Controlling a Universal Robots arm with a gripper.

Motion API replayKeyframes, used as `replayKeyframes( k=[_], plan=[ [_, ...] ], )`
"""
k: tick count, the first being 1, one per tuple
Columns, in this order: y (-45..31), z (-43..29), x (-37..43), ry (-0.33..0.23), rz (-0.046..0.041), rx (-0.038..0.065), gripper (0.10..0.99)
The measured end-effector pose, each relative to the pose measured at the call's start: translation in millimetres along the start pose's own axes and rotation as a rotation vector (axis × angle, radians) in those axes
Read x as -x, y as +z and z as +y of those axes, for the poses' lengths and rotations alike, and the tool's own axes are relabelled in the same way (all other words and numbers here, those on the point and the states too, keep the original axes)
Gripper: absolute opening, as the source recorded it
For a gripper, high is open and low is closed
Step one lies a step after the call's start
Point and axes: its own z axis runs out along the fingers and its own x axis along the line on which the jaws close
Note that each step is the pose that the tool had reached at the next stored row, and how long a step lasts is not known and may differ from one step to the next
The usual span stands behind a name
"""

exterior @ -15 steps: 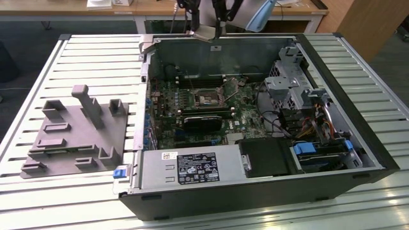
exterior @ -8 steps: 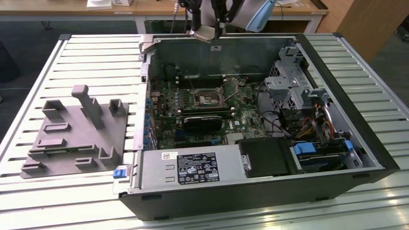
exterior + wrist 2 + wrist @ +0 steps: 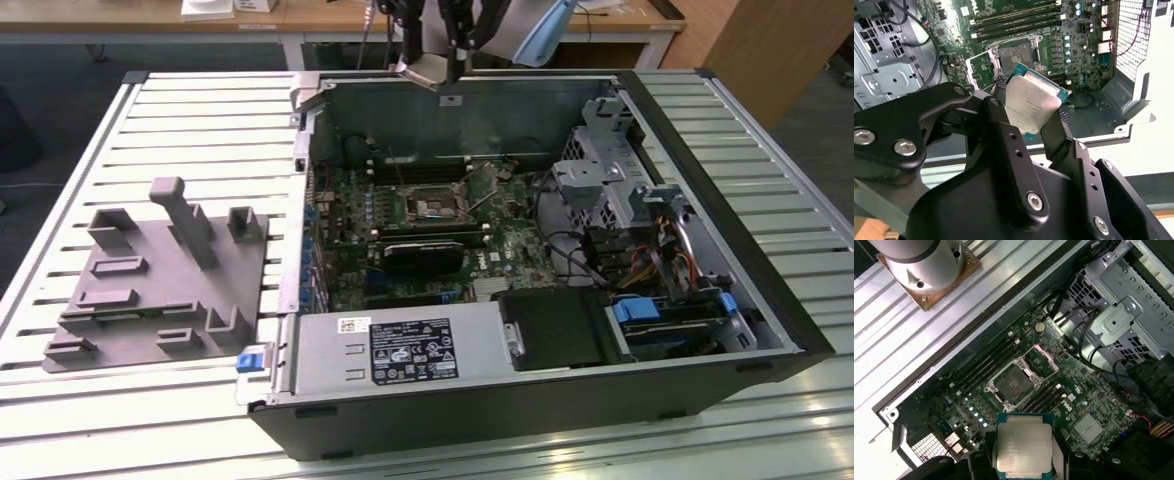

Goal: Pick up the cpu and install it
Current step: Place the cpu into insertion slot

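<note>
The cpu is a flat square chip with a silver-grey metal top and a teal rim, and my gripper is shut on it by two opposite edges. In the first wrist view the cpu hangs above the motherboard, a little short of the open, silver-framed socket. In the second wrist view the socket lies just past the chip, with its metal load frame swung up. In the exterior view my gripper holds the cpu high over the back wall of the open computer case, well above the socket.
The case lies open on a slatted metal table. A black card sits just in front of the socket. A drive cage and cables fill the exterior view's right. A grey tray with upright pegs lies on the exterior view's left.
</note>
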Motion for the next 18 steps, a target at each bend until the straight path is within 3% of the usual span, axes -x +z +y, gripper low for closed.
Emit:
replayKeyframes(
  k=[18],
  plan=[
    [1.0, -0.1, 0.0, 0.15, -0.0102, -0.001, 0.529]
  ],
)
